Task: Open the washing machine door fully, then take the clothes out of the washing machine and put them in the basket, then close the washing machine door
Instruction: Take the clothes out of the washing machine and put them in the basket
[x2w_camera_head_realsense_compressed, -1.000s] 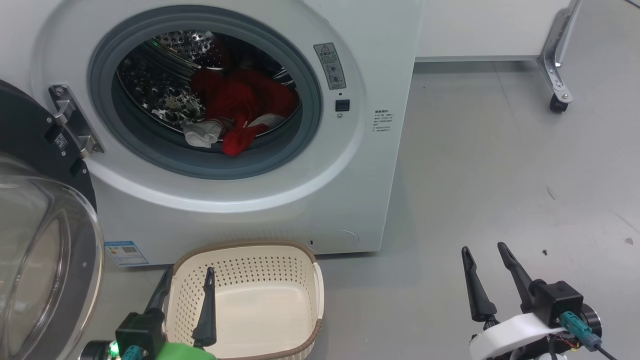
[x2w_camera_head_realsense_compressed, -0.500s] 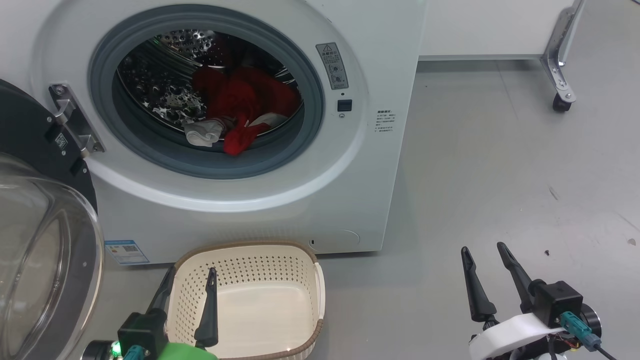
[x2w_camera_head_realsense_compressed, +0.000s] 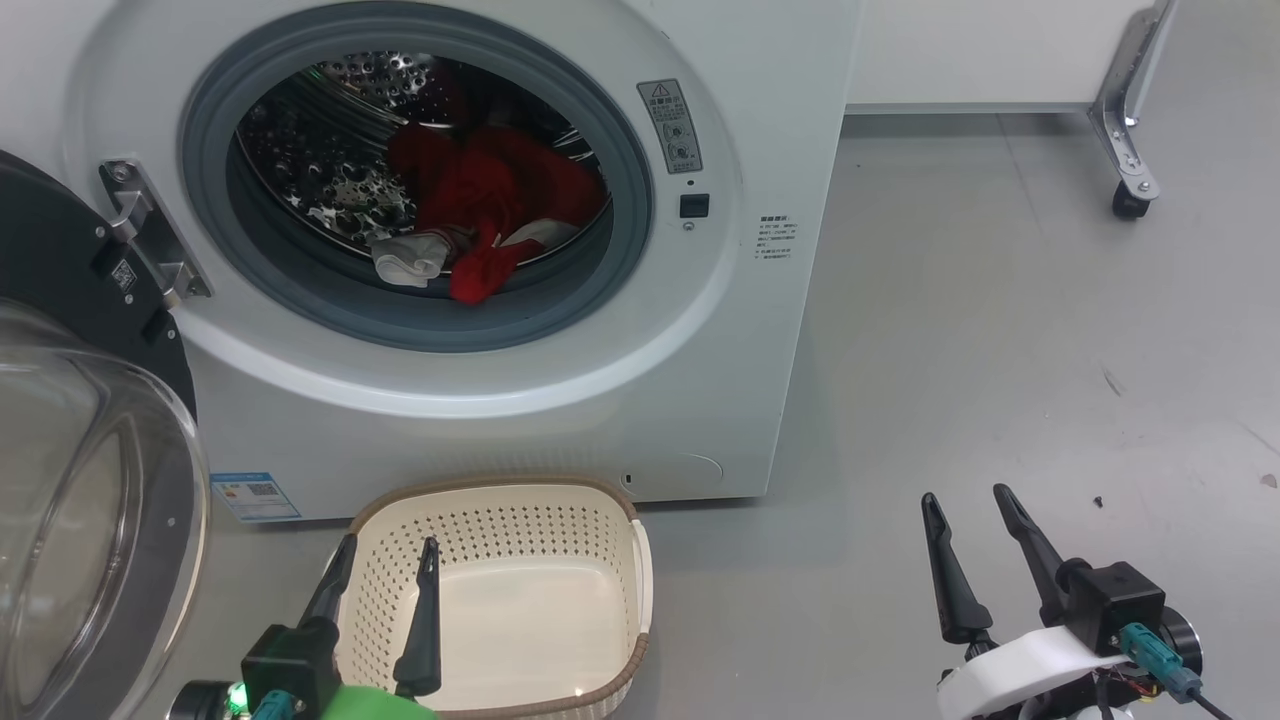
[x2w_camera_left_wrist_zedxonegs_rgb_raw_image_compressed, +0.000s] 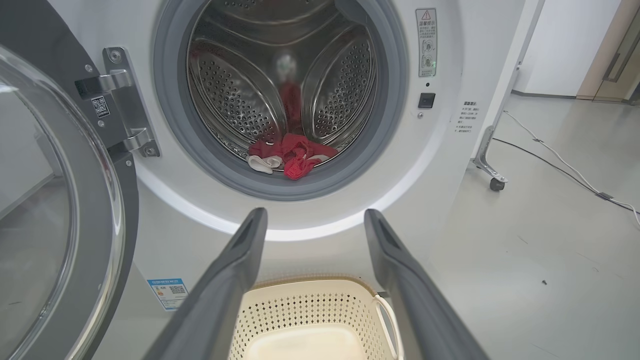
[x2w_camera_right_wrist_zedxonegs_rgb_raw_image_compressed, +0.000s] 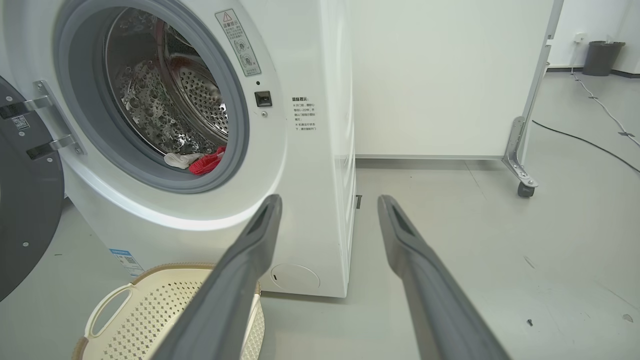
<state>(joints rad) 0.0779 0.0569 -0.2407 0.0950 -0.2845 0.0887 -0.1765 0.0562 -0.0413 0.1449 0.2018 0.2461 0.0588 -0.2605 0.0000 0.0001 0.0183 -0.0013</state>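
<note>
The white washing machine (x2w_camera_head_realsense_compressed: 770, 130) stands with its door (x2w_camera_head_realsense_compressed: 90, 520) swung wide to the left, glass bowl facing me. Red clothes (x2w_camera_head_realsense_compressed: 490, 190) and a small white cloth (x2w_camera_head_realsense_compressed: 408, 262) lie at the drum's front lip, also the clothes (x2w_camera_left_wrist_zedxonegs_rgb_raw_image_compressed: 295, 150) in the left wrist view. The cream basket (x2w_camera_head_realsense_compressed: 480, 490) sits on the floor below the opening with nothing in it. My left gripper (x2w_camera_head_realsense_compressed: 389, 545) hangs open over the basket's near left part, fingers pointing at the drum (x2w_camera_left_wrist_zedxonegs_rgb_raw_image_compressed: 315, 215). My right gripper (x2w_camera_head_realsense_compressed: 965, 495) is open above bare floor to the right (x2w_camera_right_wrist_zedxonegs_rgb_raw_image_compressed: 330, 200).
A white panel on a metal leg with a caster (x2w_camera_head_realsense_compressed: 1130, 195) stands behind the machine at the right. A cable (x2w_camera_left_wrist_zedxonegs_rgb_raw_image_compressed: 550, 160) runs across the floor there, and a dark bin (x2w_camera_right_wrist_zedxonegs_rgb_raw_image_compressed: 602, 57) stands far off. Grey floor spreads right of the machine.
The whole head picture has shifted a little right and the machine sits slightly higher, so the camera moved. Both grippers hold their spots, open as before.
</note>
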